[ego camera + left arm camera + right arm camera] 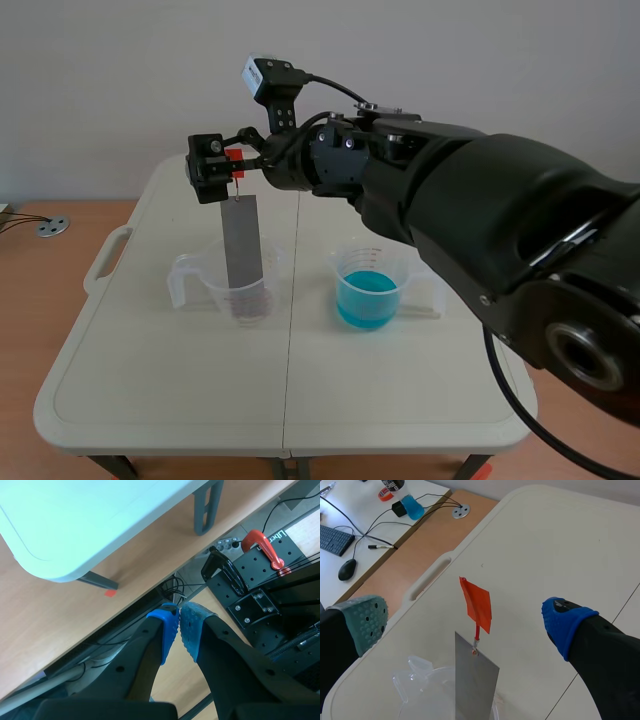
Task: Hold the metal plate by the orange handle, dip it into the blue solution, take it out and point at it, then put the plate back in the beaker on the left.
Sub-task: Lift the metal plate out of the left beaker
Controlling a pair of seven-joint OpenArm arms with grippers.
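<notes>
While right gripper [466, 624] gapes | orange handle [479, 605] between fingers [367, 622] | plate [476, 682] in beaker [208, 290]

Metal plate [476, 685] — lower end in left beaker

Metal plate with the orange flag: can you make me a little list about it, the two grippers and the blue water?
Plate: grey metal plate standing in the clear plastic beaker on the left
Handle: orange handle between the right gripper's open fingers, pads not touching it
Left gripper: left gripper shut, empty, beside the white table, above the floor
Blue solution: blue solution in the clear beaker on the right
</notes>
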